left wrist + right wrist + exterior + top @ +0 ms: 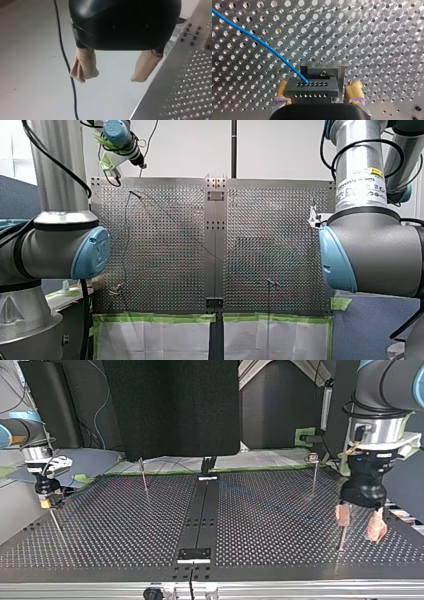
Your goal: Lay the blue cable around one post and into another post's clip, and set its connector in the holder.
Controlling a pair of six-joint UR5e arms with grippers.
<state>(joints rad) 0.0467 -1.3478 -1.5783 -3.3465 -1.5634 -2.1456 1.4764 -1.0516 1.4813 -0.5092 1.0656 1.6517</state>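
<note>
In the right wrist view, my right gripper (pixel 319 83) closed on the black connector (pixel 312 90), a yellowish pad (pixel 282 88) at each flank, one of them with a pale metal wall of the holder (pixel 322 71) between pad and connector body. Connector set against that grey holder just ahead of the gripper; whether fully seated, impossible to tell. Blue cable (pixel 269 48) entering a hole in the connector's upper row and running away in a shallow curve, low over the perforated table (pixel 374 37). In the top view, the same gripper low at the table's left edge. At that view's near right, my left gripper (pixel 359 530) hanging just above the table, jaws open with nothing between them, beige pads (pixel 376 530) spread apart, a thin post (pixel 342 541) standing just below the pad nearer the table's middle. In the left wrist view, again that empty gap, a thin dark cable (pixel 66 62) passing just beside one pad and the table's edge beside the other. Further back in the top view, a far-right post (pixel 314 467) and a far-left post (pixel 144 475), well apart. Faint blue line of the cable across the table's right half there, between the dark centre strip and my left gripper.
</note>
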